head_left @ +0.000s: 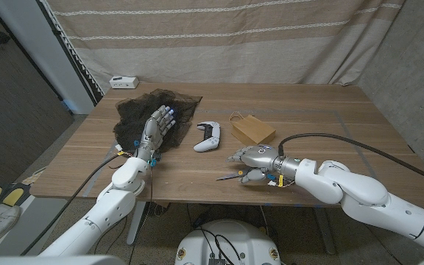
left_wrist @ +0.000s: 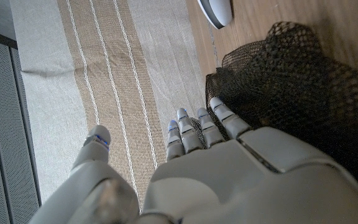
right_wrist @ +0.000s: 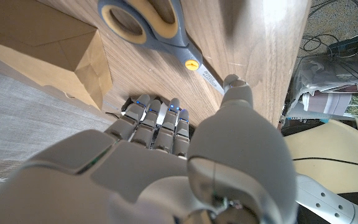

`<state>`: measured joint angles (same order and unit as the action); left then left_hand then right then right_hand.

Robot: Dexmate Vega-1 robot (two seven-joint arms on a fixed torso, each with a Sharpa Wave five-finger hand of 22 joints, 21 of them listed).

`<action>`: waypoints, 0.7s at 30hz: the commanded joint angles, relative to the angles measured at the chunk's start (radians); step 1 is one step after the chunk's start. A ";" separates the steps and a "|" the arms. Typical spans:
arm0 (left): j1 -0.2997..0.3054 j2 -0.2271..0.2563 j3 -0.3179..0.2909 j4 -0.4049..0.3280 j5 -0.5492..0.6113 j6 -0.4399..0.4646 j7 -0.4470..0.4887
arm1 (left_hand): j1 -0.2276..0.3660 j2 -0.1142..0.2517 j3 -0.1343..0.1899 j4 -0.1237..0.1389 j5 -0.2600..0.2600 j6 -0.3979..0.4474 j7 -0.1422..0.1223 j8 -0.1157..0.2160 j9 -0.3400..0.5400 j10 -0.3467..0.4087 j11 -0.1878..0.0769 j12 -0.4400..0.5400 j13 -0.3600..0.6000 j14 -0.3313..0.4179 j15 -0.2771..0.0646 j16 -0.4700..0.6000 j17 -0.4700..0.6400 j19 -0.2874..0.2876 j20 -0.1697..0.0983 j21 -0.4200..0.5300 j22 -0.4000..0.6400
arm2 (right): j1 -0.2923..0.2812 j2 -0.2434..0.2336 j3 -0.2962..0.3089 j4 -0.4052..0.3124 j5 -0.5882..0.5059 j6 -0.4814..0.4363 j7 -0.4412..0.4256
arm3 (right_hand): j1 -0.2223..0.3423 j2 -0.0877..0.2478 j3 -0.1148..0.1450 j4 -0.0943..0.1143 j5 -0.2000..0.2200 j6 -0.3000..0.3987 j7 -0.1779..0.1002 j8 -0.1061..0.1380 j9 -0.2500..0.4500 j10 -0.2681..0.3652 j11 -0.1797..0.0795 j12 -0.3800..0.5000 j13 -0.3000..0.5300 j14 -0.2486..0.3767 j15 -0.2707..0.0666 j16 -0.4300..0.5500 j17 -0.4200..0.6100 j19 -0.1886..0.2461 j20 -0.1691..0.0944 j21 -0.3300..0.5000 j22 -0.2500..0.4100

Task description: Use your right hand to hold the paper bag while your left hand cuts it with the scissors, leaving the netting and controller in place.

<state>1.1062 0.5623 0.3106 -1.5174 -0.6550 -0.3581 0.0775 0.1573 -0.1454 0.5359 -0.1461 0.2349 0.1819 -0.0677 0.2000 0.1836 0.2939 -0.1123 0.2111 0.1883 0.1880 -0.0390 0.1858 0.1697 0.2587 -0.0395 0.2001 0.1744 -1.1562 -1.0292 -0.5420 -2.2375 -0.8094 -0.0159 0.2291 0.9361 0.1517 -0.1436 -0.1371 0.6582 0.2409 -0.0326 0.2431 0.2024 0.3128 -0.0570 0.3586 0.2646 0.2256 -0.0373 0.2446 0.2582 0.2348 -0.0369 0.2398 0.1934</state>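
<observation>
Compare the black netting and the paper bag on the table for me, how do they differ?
The netting is black, see-through mesh, spread loosely in a crumpled heap; the paper bag is brown, opaque and keeps a flat, boxy shape. The netting covers more of the table than the paper bag. The left robot hand is over the netting, while the right robot hand sits beside the paper bag. Both rest on the wooden table.
</observation>
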 commanded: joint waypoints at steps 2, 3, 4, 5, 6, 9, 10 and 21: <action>0.002 -0.002 0.000 0.000 -0.004 -0.002 -0.006 | -0.001 0.003 -0.004 0.001 0.007 0.003 -0.005 -0.003 0.005 0.010 0.003 0.002 0.006 0.009 -0.102 -0.002 0.005 0.008 -0.071 -0.003 0.004 | 0.018 0.020 -0.030 0.003 -0.027 -0.028 0.045 | 0.012 0.004 0.006 0.005 -0.004 -0.003 0.000 -0.005 0.006 0.006 0.008 0.005 0.003 0.018 -0.149 0.015 0.006 0.015 -0.057 0.008 0.002; 0.001 -0.002 0.000 0.001 -0.005 -0.001 -0.007 | -0.001 0.003 -0.004 0.001 0.007 0.004 -0.004 -0.003 0.005 0.009 0.004 0.001 0.006 0.009 -0.102 -0.002 0.005 0.008 -0.071 -0.003 0.003 | 0.019 0.021 -0.032 0.003 -0.031 -0.028 0.045 | 0.012 0.004 0.006 0.005 -0.005 -0.003 0.000 -0.005 0.006 0.004 0.008 0.005 0.003 0.018 -0.149 0.015 0.006 0.016 -0.057 0.008 0.002; 0.001 -0.002 0.000 0.001 -0.005 -0.002 -0.007 | -0.001 0.003 -0.004 0.001 0.007 0.005 -0.004 -0.002 0.005 0.009 0.005 0.001 0.006 0.009 -0.103 -0.001 0.005 0.008 -0.071 -0.003 0.003 | 0.020 0.021 -0.033 0.004 -0.029 -0.029 0.049 | 0.013 0.005 0.006 0.006 -0.005 -0.004 -0.002 -0.005 0.006 0.004 0.008 0.005 0.003 0.018 -0.150 0.016 0.007 0.016 -0.056 0.009 0.002; 0.000 -0.002 0.001 0.002 -0.004 -0.002 -0.007 | -0.001 0.003 -0.004 0.001 0.007 0.005 -0.004 -0.002 0.005 0.009 0.003 0.001 0.006 0.009 -0.103 -0.001 0.005 0.008 -0.071 -0.003 0.003 | 0.021 0.021 -0.034 0.005 -0.029 -0.027 0.049 | 0.013 0.006 0.007 0.006 -0.005 -0.004 -0.002 -0.005 0.006 0.004 0.007 0.005 0.003 0.019 -0.150 0.016 0.007 0.016 -0.056 0.009 0.002; 0.000 -0.003 0.000 0.002 -0.004 -0.003 -0.007 | -0.001 0.003 -0.005 0.001 0.007 0.004 -0.003 -0.003 0.005 0.010 0.003 0.001 0.006 0.009 -0.103 -0.002 0.005 0.008 -0.071 -0.003 0.003 | 0.022 0.022 -0.036 0.006 -0.029 -0.027 0.050 | 0.015 0.008 0.008 0.007 -0.006 -0.004 -0.002 -0.005 0.007 0.005 0.008 0.006 0.004 0.026 -0.150 0.020 0.008 0.018 -0.056 0.009 0.002; 0.000 -0.003 0.000 0.002 -0.005 -0.003 -0.006 | -0.001 0.004 -0.005 0.001 0.007 0.004 -0.005 -0.003 0.005 0.009 0.004 0.001 0.006 0.009 -0.104 -0.001 0.005 0.008 -0.071 -0.003 0.003 | 0.025 0.023 -0.040 0.007 -0.031 -0.026 0.051 | 0.020 0.012 0.012 0.007 -0.008 -0.001 -0.003 -0.003 0.008 0.011 0.007 0.009 0.006 0.031 -0.152 0.023 0.010 0.022 -0.057 0.010 0.002; 0.000 -0.003 0.000 0.003 -0.005 -0.002 -0.006 | -0.001 0.004 -0.005 0.001 0.007 0.005 -0.004 -0.003 0.005 0.008 0.006 0.001 0.006 0.010 -0.103 -0.001 0.005 0.008 -0.071 -0.003 0.003 | 0.028 0.025 -0.042 0.011 -0.025 -0.022 0.055 | 0.020 0.012 0.012 0.007 -0.008 0.000 -0.003 -0.003 0.008 0.012 0.007 0.009 0.006 0.031 -0.152 0.024 0.010 0.022 -0.057 0.011 0.002; 0.004 -0.002 0.000 -0.001 -0.003 -0.002 -0.004 | -0.001 0.004 -0.006 0.001 0.008 0.005 -0.005 -0.002 0.005 0.009 0.002 0.001 0.006 0.010 -0.103 -0.002 0.005 0.007 -0.070 -0.003 0.003 | 0.029 0.025 -0.051 0.015 -0.020 -0.016 0.055 | 0.088 0.036 0.058 -0.008 -0.023 0.022 0.004 0.009 0.016 0.040 0.020 0.026 0.019 0.061 -0.146 0.044 0.023 0.061 -0.069 0.024 0.003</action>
<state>1.1074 0.5601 0.3104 -1.5166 -0.6597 -0.3602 0.0723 0.1572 -0.1454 0.5330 -0.1432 0.2349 0.1819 -0.0677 0.2000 0.1836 0.2975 -0.1087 0.2111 0.1883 0.1879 -0.0391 0.1858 0.1696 0.2587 -0.0395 0.2001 0.1744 -1.1308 -1.0064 -0.5815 -2.2273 -0.8307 -0.0364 0.2800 1.0086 0.1845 -0.0943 -0.1433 0.6426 0.2538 -0.0268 0.2453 0.2134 0.3469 -0.0375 0.3746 0.2792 0.2717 -0.0410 0.2814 0.2767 0.2850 -0.0408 0.2578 0.1932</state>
